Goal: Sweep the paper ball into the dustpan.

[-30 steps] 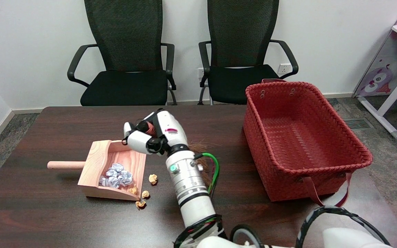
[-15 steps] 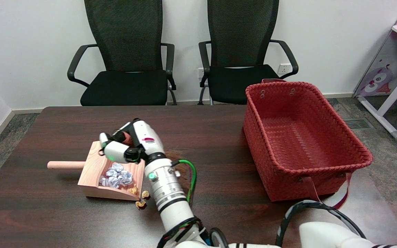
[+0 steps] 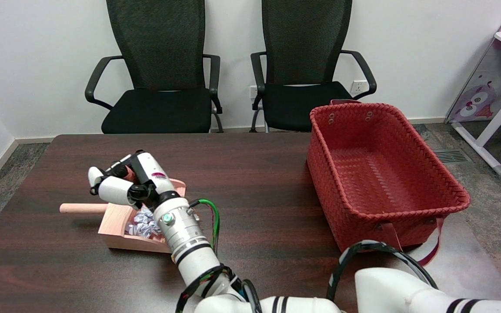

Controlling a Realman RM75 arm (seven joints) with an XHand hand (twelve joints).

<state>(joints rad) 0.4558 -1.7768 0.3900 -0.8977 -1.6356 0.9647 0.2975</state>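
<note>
The right hand (image 3: 124, 186), glossy white shells over black joints, hangs above the dustpan (image 3: 115, 224) with its fingers curled round a reddish-brown handle (image 3: 128, 173); what lies below that handle is hidden by the hand and forearm. The dustpan is pale raw wood, a box-like scoop with a round dowel grip (image 3: 83, 208) pointing left, resting flat on the dark, polished wood-grain table (image 3: 255, 165). Inside it sits a crumpled silvery paper ball (image 3: 142, 224), creased and faceted, partly covered by the ribbed metal wrist. Well apart to the right stands a red woven basket (image 3: 381, 174), rectangular with flaring walls and strap handles. Two black mesh-backed chairs (image 3: 159, 69) stand behind the table.
</note>
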